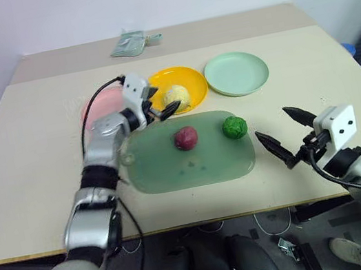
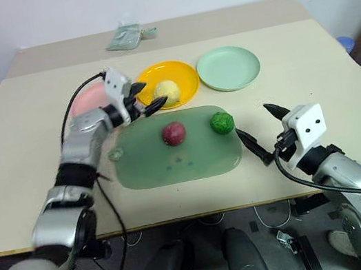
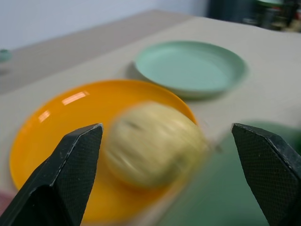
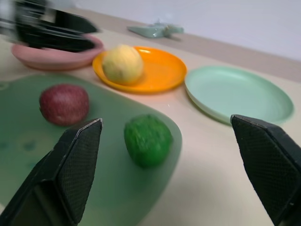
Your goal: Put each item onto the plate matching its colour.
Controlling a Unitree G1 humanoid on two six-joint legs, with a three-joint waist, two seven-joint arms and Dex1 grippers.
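A beige table seen from the robot's head holds three plates in a row: a pink plate (image 1: 94, 107) partly hidden behind the left arm, a yellow plate (image 1: 188, 78) holding the pale yellow pear (image 1: 176, 96), and an empty mint green plate (image 1: 237, 72). On the translucent green mat (image 1: 189, 165) sit the dark red fruit (image 1: 185, 137) and bumpy green ball (image 1: 234, 127). The left gripper (image 1: 159, 104), fingers spread wide and empty, hovers beside the pear, which blurs in its wrist view. The right gripper (image 1: 279, 133), also open, waits near the mat's edge.

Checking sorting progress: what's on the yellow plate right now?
The pale yellow pear lies on the yellow plate, near its front edge. The plate surface beneath the pear is hidden.
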